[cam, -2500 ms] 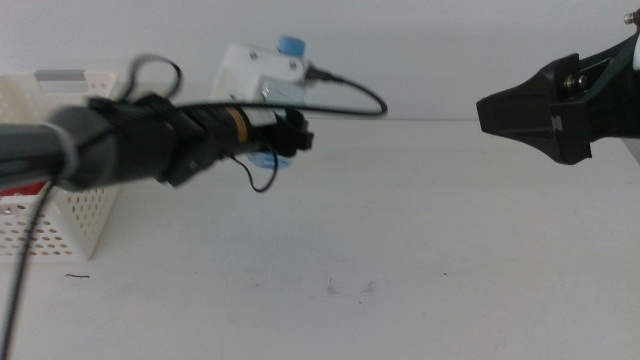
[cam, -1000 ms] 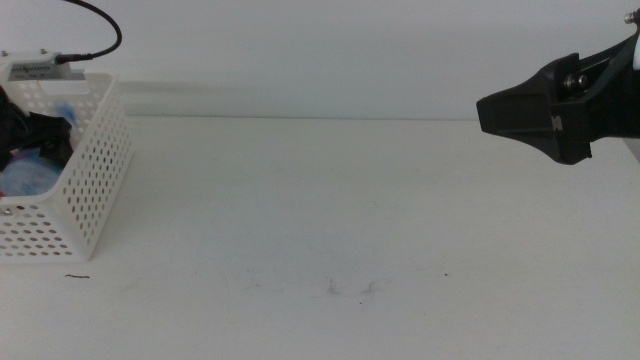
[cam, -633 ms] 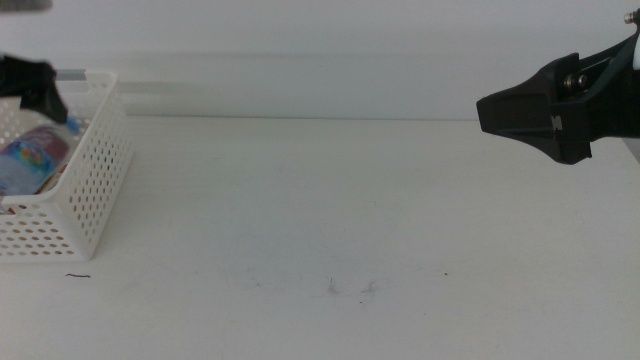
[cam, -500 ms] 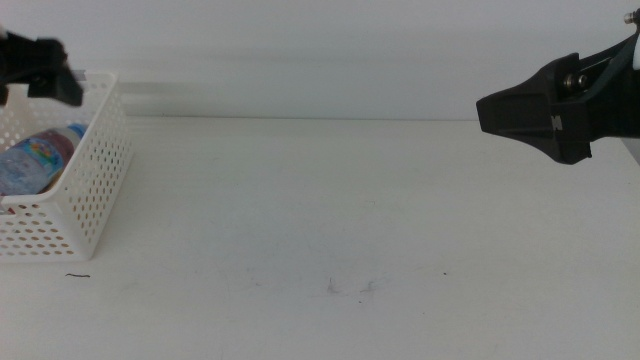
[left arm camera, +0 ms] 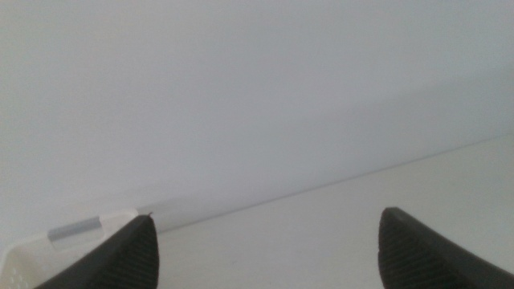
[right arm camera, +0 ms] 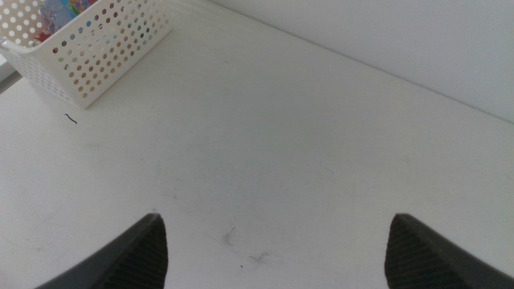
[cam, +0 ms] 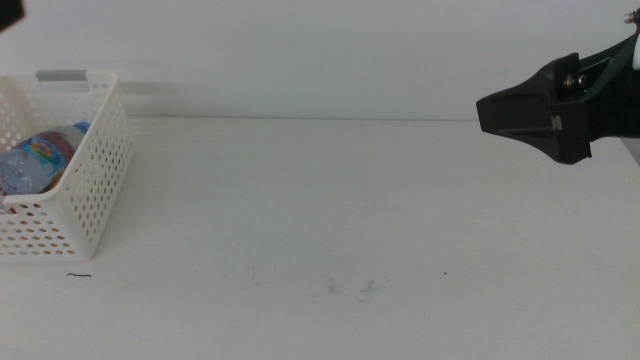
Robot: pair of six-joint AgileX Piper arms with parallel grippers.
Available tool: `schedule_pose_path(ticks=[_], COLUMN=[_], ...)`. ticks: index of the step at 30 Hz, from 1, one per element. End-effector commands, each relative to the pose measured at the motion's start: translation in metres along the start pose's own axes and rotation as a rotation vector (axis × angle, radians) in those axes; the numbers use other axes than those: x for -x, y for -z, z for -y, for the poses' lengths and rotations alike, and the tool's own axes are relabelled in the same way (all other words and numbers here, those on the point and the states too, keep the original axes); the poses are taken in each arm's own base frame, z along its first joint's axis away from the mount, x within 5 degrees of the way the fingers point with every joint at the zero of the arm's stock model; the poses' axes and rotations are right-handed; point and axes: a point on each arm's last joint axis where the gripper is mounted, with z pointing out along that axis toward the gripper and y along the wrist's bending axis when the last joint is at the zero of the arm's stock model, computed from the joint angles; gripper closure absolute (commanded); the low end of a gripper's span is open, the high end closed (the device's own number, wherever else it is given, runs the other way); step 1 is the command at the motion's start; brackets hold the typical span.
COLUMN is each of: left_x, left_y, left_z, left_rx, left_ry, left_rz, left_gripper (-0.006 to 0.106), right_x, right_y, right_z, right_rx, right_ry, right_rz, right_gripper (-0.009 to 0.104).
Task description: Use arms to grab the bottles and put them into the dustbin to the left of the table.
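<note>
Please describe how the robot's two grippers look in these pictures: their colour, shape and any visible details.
The right gripper is matte black, a blocky wedge tapering to a blunt tip, with small silver screws near its top. In its own wrist view its two dark jaws end in rounded tips. The left gripper shows only two similar dark rounded jaw tips. No cables or bands are visible.

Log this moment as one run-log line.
water bottle: lying in basket | left gripper: open, empty | right gripper: open, over table

Bright, even, diffuse light; counter (cam: 330, 200) nearly washed out, shadows faint. Left wrist view soft, hazy. Right tool (cam: 480, 112) dark, silhouetted, slightly blurred at frame's right edge.
</note>
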Motion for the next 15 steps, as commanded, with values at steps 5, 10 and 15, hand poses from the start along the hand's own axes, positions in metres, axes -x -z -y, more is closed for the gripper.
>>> schedule_pose_path(ticks=[5,10,15], left_x=[-0.0008,0.0014,0.0016], left_y=[0.0096,0.0097,0.0097], left_z=[0.0025,0.0035,0.0035], left_rx=[-0.007,-0.019,-0.018], left_ry=[0.016,0.037,0.037], left_rz=[0.029,0.053,0.055], left_gripper=[0.007,0.007,0.007], right_x=[0.0027,0.0027,0.0027], right_y=[0.0032,0.0032,0.0032], right_z=[-0.0005,-0.0005,-0.0005], right_rx=[-0.001,-0.001,-0.001], right_ry=[0.009,0.009,0.009], right_rz=[0.024,0.024,0.024], right_gripper=[0.007,0.007,0.007])
